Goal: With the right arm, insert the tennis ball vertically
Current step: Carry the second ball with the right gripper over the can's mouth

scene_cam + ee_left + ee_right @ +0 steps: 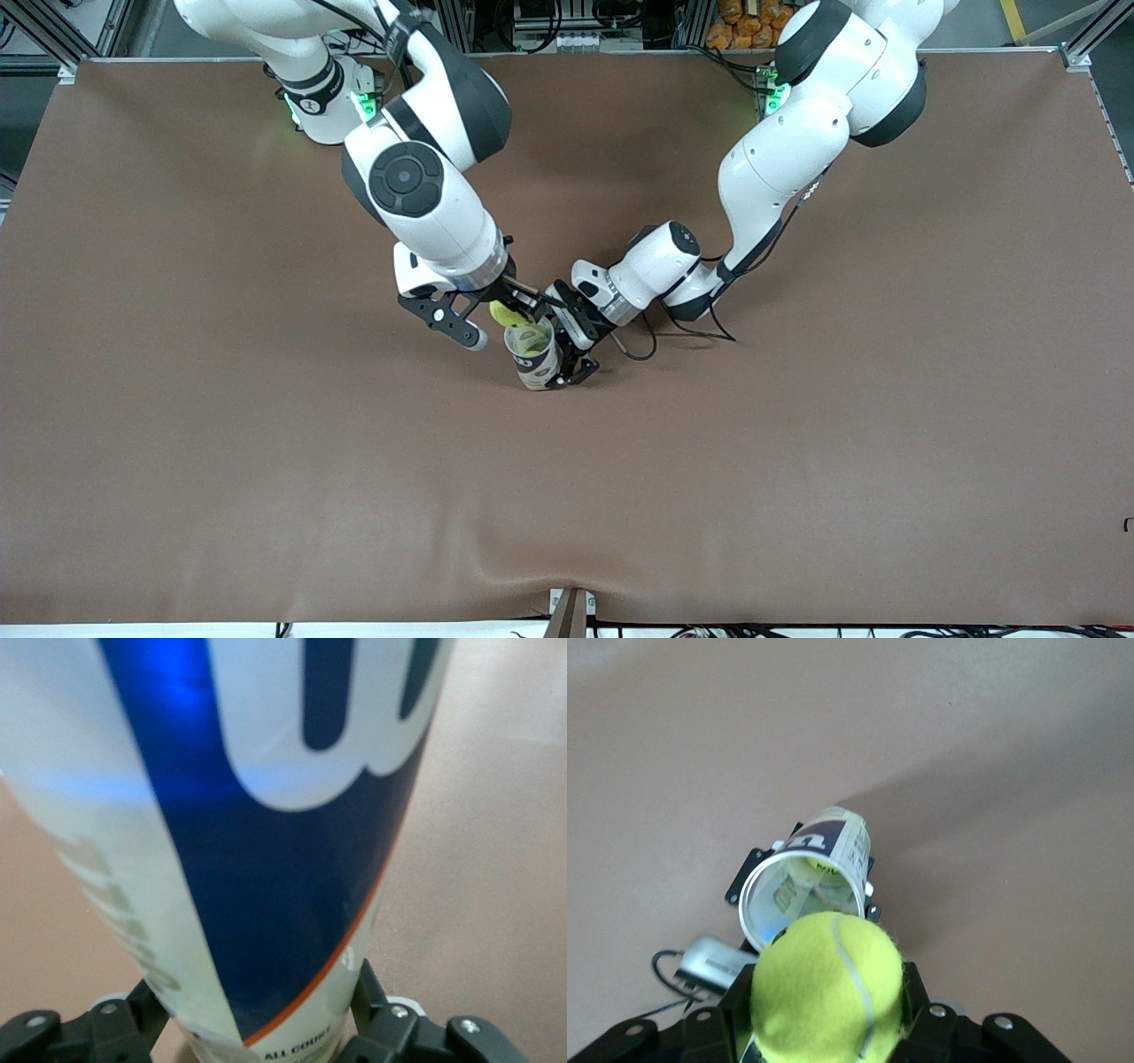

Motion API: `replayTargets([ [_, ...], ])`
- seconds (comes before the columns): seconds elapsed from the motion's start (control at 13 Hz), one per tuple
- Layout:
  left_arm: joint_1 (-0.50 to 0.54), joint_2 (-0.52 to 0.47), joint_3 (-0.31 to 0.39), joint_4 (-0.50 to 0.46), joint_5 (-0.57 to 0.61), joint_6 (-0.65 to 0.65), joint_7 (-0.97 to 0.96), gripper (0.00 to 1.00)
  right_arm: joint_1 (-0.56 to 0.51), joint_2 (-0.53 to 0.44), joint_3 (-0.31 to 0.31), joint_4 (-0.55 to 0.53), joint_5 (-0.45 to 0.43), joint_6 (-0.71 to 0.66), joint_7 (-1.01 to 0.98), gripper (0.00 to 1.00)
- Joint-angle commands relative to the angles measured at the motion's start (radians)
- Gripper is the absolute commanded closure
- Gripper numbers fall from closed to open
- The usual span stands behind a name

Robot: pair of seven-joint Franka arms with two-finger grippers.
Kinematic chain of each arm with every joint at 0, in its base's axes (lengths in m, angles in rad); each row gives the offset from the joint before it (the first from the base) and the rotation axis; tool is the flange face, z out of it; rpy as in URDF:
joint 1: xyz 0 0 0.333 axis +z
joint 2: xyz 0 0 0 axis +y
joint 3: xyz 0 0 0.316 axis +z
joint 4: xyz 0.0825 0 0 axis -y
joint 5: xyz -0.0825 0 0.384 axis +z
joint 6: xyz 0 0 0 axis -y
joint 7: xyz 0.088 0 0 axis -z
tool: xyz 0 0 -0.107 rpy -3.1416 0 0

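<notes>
Right gripper (824,1028): at centre of the front view, closed on the tennis ball (826,985), held just above the can's mouth so it could drop straight in.
Left gripper (567,359): clamped around the can (533,354), keeping it upright on the table (797,461), mouth open upward.
Can interior: another ball lay at the bottom.
Label: blue and white; large white "W" and "ALL COURT" legible; other print unreadable.

- The can (534,359) stood upright mid-table (797,443), open end up, with a ball (818,865) inside it.
- The left claw (567,354) clamped the can's wall.
- The right claw (518,310) held the tennis ball (826,985) just over the can's mouth.
</notes>
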Motion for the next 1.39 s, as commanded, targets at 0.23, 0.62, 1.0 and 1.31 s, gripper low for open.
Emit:
replayTargets([
  [0.23, 0.026, -0.005, -0.005, -0.018, 0.053, -0.001, -0.012, 0.16, 0.013, 0.034, -0.011, 0.006, -0.037, 0.052, 0.024, 0.49],
  [0.62, 0.026, -0.005, -0.005, -0.018, 0.053, -0.001, -0.014, 0.16, 0.013, 0.071, -0.011, 0.009, -0.033, 0.148, 0.044, 0.49],
  [1.0, 0.026, -0.005, -0.005, -0.016, 0.053, -0.001, -0.014, 0.16, 0.028, 0.078, -0.011, 0.008, -0.040, 0.169, 0.055, 0.00],
  [1.31, 0.028, -0.006, -0.005, -0.016, 0.053, -0.001, -0.014, 0.16, 0.025, 0.072, -0.011, 0.008, -0.039, 0.167, 0.053, 0.00],
])
